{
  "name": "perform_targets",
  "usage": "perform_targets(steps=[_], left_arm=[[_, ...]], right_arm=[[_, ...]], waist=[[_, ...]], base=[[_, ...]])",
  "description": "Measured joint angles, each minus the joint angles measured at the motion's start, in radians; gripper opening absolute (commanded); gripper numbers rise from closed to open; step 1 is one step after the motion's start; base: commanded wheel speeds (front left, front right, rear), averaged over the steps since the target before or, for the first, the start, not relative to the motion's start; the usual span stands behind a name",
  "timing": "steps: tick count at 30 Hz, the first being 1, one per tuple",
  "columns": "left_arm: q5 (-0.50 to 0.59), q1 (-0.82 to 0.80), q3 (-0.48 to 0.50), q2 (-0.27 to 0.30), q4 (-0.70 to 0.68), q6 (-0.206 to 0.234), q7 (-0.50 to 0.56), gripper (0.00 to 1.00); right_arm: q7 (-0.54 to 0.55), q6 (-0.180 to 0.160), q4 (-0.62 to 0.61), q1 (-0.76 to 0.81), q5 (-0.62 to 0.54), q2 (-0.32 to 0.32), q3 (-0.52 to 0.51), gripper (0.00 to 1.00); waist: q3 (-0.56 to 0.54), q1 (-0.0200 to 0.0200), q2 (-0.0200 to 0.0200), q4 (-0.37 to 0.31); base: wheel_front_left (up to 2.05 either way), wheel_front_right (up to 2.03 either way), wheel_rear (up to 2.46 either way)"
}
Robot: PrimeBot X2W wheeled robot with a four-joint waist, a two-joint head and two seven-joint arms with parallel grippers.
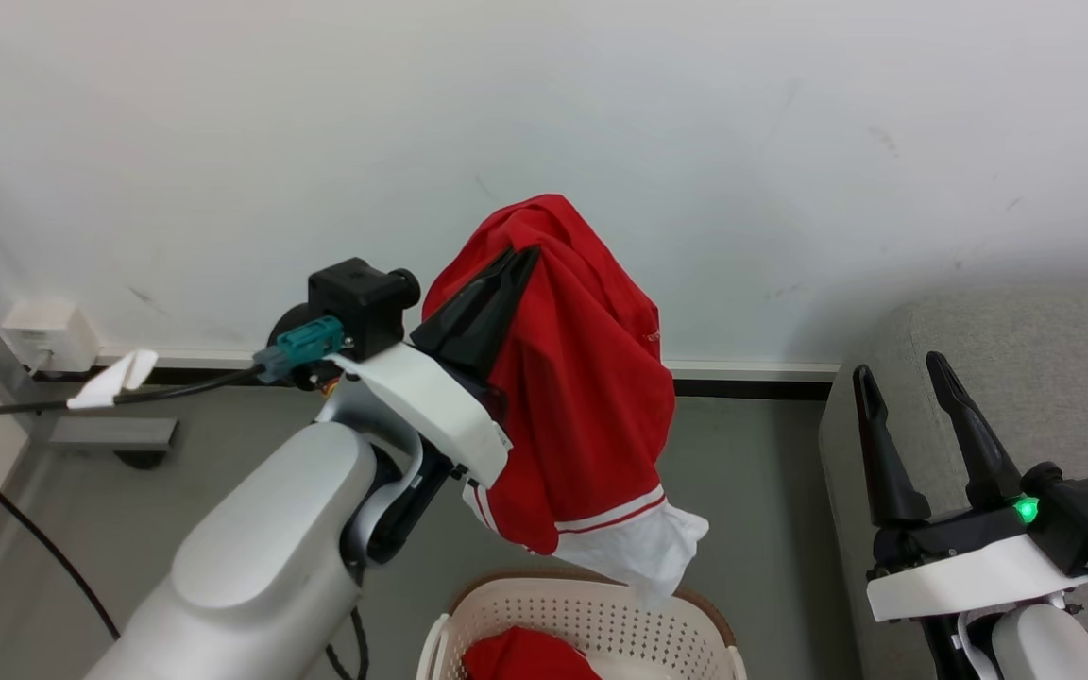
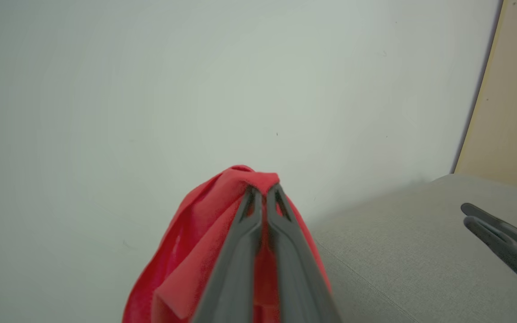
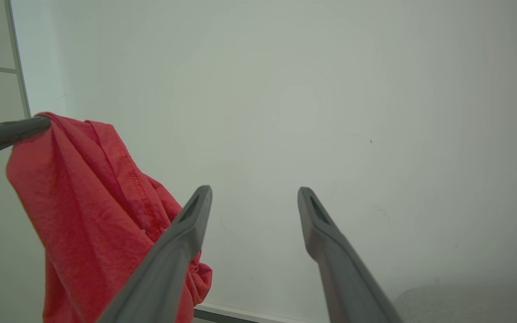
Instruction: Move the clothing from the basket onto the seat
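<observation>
Head view: the left fingers, long and dark, are clamped together on a fold of a soft bright red fabric garment and hold it up in the air in front of the pale wall. The garment hangs in a bunch, its hem with thin white stripes and a white fabric part at the bottom, just above the far rim of the cream-white perforated plastic laundry basket with a brown rim. A second red garment lies inside the basket. The large light grey upholstered sofa stands to the right, well apart from the held garment. Over its near edge the right fingers point upward, spread wide with nothing between them.

Left wrist view: the shut left fingers pinch the red cloth at their tips, with the sofa to the right.

Right wrist view: the right fingers stand apart and bare, the red garment hanging at the left.
</observation>
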Motion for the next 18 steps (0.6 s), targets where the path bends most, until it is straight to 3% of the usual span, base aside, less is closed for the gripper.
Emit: perform_targets(steps=[4, 14, 18], left_arm=[[0.0, -0.008, 0.001, -0.002, -0.001, 0.001, 0.0, 0.0], [-0.009, -0.019, -0.016, -0.022, 0.015, -0.007, 0.001, 0.0], [-0.01, -0.024, -0.022, -0.026, 0.02, -0.011, 0.001, 0.0]], right_arm=[[0.0, 0.0, 0.007, -0.009, 0.007, -0.017, 0.045, 1.0], [0.022, 0.0, 0.1, -0.131, 0.148, -0.096, 0.384, 1.0], [0.022, 0.0, 0.175, -0.183, 0.173, -0.112, 0.474, 1.0]], waist=[[0.0, 0.0, 0.0, 0.001], [-0.003, 0.0001, -0.0001, 0.024], [-0.009, 0.0001, 0.0, 0.048]], base=[[0.0, 0.0, 0.0], [0.0, 0.0, 0.0], [0.0, 0.0, 0.0]])
